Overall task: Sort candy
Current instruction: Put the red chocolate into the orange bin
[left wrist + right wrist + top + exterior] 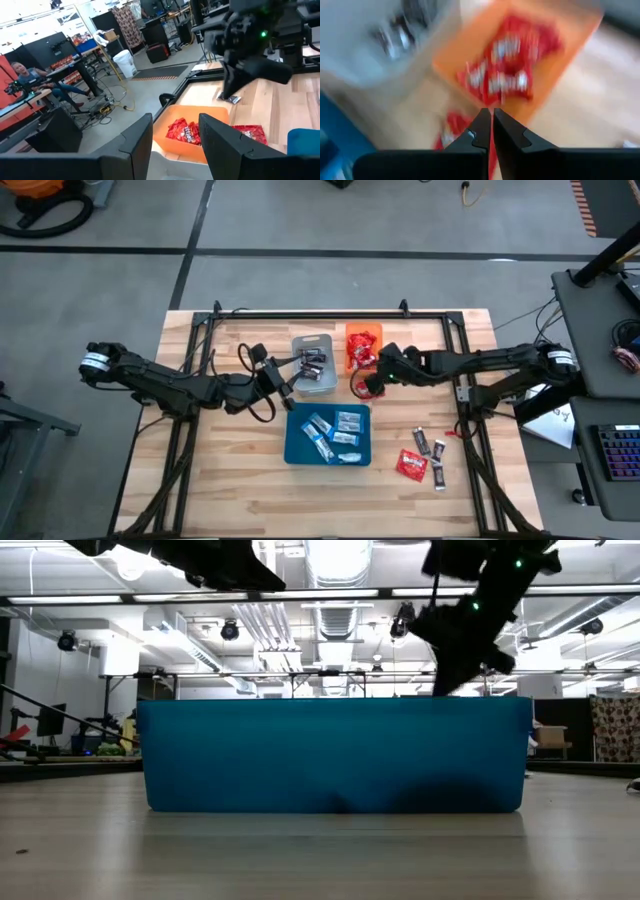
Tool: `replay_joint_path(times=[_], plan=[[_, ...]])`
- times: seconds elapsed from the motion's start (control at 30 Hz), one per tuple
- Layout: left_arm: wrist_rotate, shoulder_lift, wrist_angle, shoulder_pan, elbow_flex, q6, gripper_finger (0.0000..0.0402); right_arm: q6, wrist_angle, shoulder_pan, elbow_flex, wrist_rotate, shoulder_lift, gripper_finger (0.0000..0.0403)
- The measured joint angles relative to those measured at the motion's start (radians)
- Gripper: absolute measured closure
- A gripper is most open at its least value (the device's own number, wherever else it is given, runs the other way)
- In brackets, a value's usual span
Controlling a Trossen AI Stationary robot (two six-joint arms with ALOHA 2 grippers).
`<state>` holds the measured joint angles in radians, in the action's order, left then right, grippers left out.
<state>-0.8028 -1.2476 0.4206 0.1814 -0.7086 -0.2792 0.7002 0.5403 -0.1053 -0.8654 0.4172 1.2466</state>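
Counting three trays: grey tray with dark bars, orange tray with red packets, blue tray. I see left gripper fingers apart, empty; right gripper shut, empty, above one red packet. Loose candies on table.

Blue tray filling mid-frame, dark arm above, possibly the right one
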Motion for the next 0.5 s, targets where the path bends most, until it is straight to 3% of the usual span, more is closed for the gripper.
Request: replay_joint_path(times=[0.13, 0.3, 0.37, 0.5], plan=[[-0.001, 0.0, -0.017, 0.0, 0.0, 0.001, 0.0258, 0.013, 0.076, -0.007, 0.023, -0.103, 0.012, 0.039], [-0.002, -0.001, -0.048, 0.0, 0.0, 0.048, 0.0258, 0.067, -0.01, 0.029, 0.147, -0.11, 0.008, 0.039], [-0.002, -0.001, -0.048, 0.0, 0.0, 0.055, 0.0258, 0.08, -0.123, 0.043, 0.222, -0.098, 0.008, 0.039], [-0.002, -0.001, -0.048, 0.0, 0.0, 0.055, 0.0258, 0.064, -0.521, 0.053, 0.373, -0.073, 0.042, 0.039]])
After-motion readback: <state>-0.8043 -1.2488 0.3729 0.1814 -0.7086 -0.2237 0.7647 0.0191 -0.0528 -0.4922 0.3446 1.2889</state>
